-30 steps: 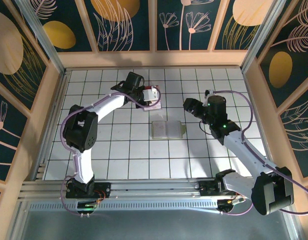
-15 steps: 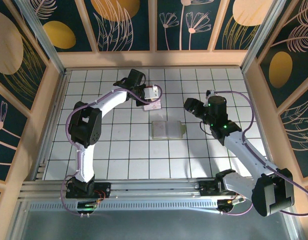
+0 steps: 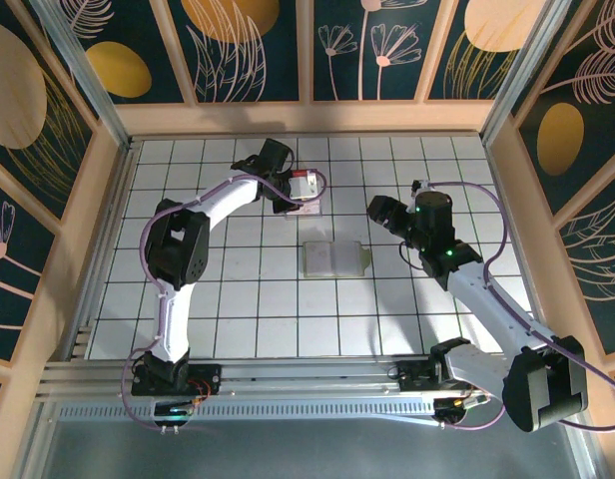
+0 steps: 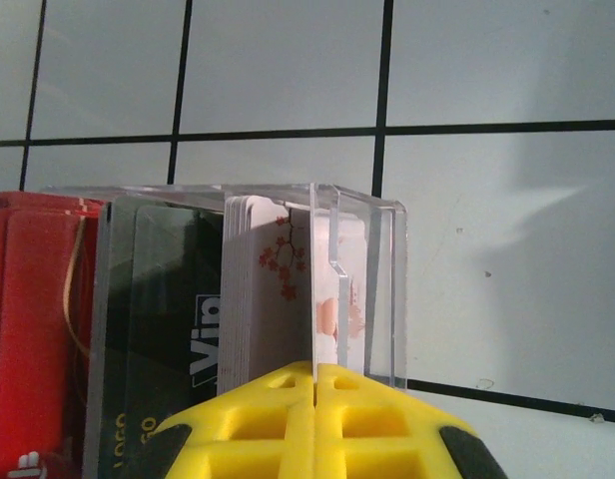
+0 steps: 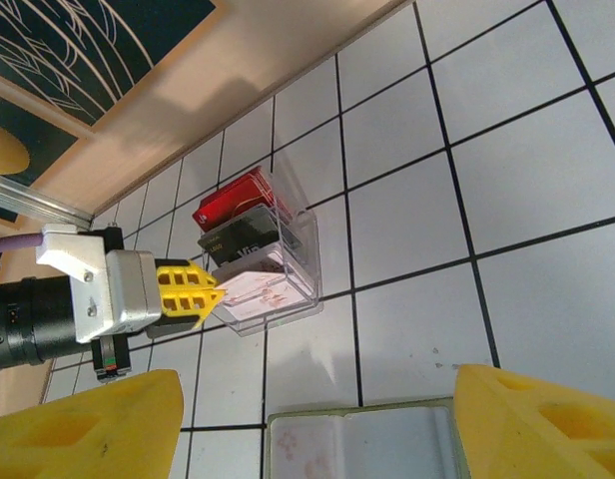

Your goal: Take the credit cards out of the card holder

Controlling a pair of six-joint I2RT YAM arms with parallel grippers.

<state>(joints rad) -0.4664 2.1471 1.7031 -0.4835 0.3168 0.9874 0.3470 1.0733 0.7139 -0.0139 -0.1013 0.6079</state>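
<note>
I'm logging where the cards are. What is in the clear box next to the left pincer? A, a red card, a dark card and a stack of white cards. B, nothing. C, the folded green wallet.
A: in the left wrist view a red card, a dark card and a white stack stand in the clear box, just beyond the shut left pincer.
</note>
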